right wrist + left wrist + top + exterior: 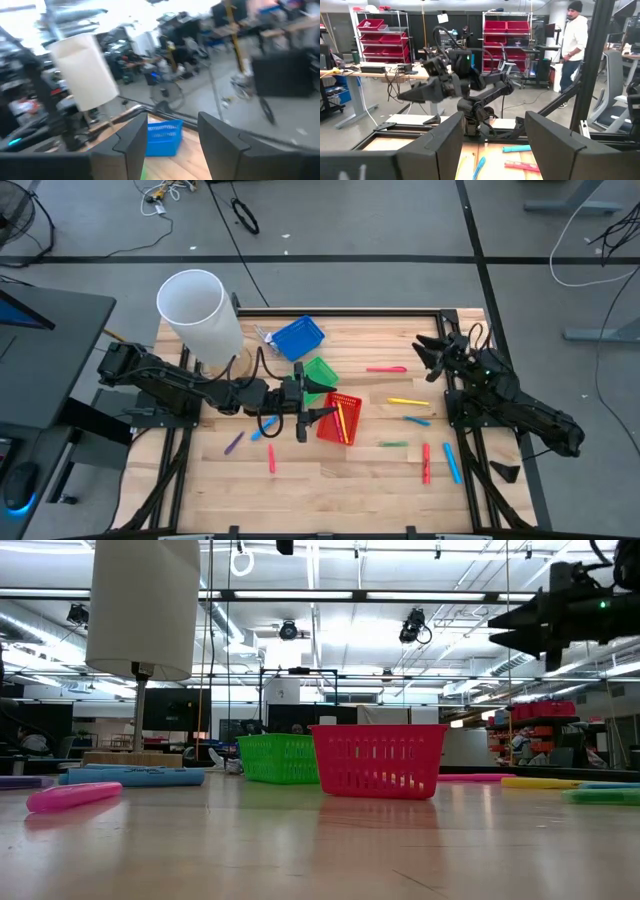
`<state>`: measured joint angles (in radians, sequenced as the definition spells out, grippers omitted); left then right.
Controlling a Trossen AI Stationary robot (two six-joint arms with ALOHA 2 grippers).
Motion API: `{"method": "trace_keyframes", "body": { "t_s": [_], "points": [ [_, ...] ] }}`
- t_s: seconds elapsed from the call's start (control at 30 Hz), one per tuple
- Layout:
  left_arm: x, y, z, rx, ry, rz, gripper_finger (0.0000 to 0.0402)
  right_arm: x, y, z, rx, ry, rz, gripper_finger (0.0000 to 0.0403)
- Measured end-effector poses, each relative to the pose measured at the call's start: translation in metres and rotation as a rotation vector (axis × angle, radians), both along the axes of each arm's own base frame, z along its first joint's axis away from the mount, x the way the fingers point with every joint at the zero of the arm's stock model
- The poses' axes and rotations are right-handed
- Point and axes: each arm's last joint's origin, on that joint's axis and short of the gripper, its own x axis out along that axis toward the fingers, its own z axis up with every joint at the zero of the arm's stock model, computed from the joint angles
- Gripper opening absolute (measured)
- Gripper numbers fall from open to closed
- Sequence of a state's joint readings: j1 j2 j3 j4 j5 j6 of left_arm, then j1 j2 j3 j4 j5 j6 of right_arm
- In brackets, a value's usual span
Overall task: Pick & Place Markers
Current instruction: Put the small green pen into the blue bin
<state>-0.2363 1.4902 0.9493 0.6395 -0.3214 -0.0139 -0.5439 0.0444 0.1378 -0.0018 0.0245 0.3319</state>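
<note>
Wooden table (300,480) carries nearly all the work undone. Nearest the front edge lie a red marker (271,459) on the left and a red marker (426,463) beside a blue marker (453,463) on the right. Farther in, a purple marker (234,442) and a small blue marker (264,429) lie left of the red basket (338,420), with green (393,444), blue (417,420) and yellow (408,402) ones to its right. That basket already holds at least one yellow marker (342,418).

Just left of it the left gripper (318,417) hovers, fingers spread and empty. Beyond stand the green basket (320,373) and the blue basket (298,338); I cannot tell whether either holds anything. A pink marker (386,368) lies far right, near the right gripper (428,352), raised, spread and empty. By my judgement, little is sorted yet.
</note>
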Motion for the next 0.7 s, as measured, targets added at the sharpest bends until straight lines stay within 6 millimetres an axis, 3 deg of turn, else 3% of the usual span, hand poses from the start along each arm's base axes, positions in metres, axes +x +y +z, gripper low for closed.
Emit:
{"method": "trace_keyframes", "body": {
  "t_s": [0.17, 0.37, 0.7],
  "points": [
    [0.000, 0.000, 0.000, -0.001, -0.001, 0.000, 0.0218, -0.005, 0.001, 0.036, 0.109, 0.028, -0.062, 0.0176],
    [0.000, 0.000, 0.000, -0.001, -0.001, 0.000, 0.0218, 0.001, -0.003, 0.069, 0.380, 0.101, -0.105, 0.0176],
    [0.000, 0.000, 0.002, -0.005, -0.022, -0.011, 0.0218, 0.029, -0.013, 0.097, 0.984, 0.153, -0.053, 0.0176]
  ]
}}
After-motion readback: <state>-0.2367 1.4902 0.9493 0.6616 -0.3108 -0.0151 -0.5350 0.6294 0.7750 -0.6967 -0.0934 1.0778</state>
